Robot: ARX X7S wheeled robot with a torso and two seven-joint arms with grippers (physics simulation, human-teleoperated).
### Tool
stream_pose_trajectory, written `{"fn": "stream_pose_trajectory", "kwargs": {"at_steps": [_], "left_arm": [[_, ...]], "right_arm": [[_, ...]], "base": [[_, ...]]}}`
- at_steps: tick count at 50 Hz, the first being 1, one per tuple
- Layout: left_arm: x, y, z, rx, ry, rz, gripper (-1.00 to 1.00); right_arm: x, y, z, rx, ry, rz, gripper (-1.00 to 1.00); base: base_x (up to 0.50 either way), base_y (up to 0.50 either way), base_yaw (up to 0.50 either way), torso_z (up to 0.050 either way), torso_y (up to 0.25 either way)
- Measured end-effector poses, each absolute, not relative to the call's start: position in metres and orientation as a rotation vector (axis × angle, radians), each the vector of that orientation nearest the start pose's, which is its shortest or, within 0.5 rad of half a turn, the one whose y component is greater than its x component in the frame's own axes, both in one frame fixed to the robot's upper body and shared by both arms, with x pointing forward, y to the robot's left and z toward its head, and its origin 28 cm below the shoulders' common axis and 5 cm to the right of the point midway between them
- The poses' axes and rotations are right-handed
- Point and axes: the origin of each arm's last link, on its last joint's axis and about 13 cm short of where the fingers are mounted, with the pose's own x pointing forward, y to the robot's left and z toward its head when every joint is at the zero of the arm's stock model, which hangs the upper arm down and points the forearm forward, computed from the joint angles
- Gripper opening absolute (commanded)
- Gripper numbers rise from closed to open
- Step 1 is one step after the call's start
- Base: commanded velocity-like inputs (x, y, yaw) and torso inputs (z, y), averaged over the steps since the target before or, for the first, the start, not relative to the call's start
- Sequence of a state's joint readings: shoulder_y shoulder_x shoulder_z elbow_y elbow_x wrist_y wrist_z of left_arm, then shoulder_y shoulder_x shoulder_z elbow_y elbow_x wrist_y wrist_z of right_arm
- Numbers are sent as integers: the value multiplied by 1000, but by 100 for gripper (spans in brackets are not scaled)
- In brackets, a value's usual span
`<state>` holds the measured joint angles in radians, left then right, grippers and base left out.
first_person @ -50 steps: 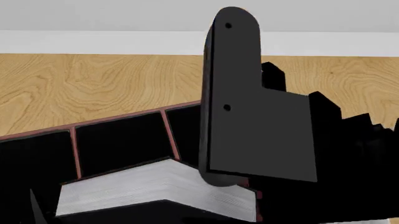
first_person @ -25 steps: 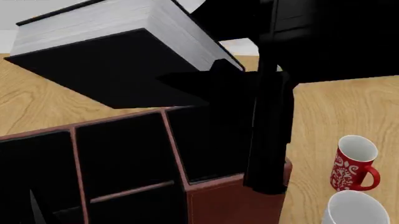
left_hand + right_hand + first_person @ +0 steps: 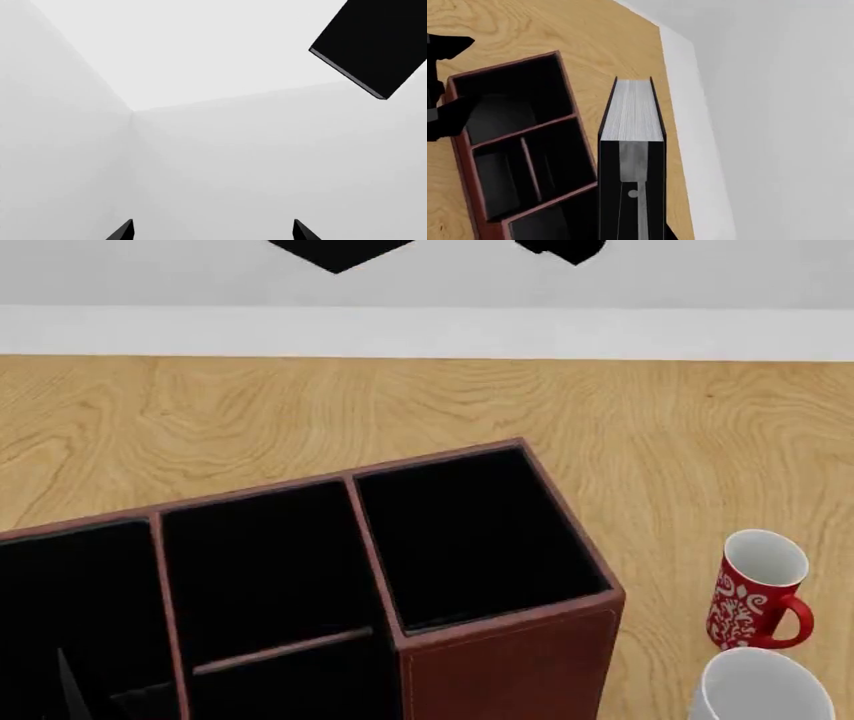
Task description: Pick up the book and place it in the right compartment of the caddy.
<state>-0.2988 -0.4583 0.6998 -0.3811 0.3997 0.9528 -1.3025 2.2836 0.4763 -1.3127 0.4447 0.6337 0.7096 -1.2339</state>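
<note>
The black book (image 3: 632,112), white page edges showing, is held upright in my shut right gripper (image 3: 632,220), high above the table. In the head view only a black corner of the book (image 3: 334,250) and a bit of the right arm (image 3: 561,248) show at the top edge. The reddish-brown caddy (image 3: 514,660) stands below with its right compartment (image 3: 474,535) open and black inside. In the right wrist view the caddy (image 3: 570,100) lies beside the book, with the right compartment (image 3: 547,227) nearest the gripper. My left gripper (image 3: 212,235) is open and empty, facing white walls, with the book (image 3: 370,45) far off.
A red patterned mug (image 3: 761,590) and a white mug (image 3: 761,690) stand on the wooden table (image 3: 200,420) to the right of the caddy. A white wall runs behind the table. A black part of the left arm (image 3: 444,115) shows by the caddy's far end.
The right arm has lifted the book from low in front of the caddy up almost out of the head view. The caddy and mugs have not moved.
</note>
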Motion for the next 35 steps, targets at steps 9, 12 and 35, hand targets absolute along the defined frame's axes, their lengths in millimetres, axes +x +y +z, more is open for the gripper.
{"fn": "stream_pose_trajectory", "kwargs": {"at_steps": [9, 12, 35], "left_arm": [[225, 207, 20, 105, -934, 216, 100], [225, 207, 20, 103, -935, 216, 100], [225, 207, 19, 96, -924, 222, 100]], "right_arm": [[311, -132, 544, -1144, 258, 1017, -100], [315, -129, 545, -1173, 296, 1017, -100], [356, -119, 501, -1275, 548, 1046, -100]], "base": [[0, 0, 0, 0, 1], [0, 0, 0, 0, 0], [0, 0, 0, 0, 1]]}}
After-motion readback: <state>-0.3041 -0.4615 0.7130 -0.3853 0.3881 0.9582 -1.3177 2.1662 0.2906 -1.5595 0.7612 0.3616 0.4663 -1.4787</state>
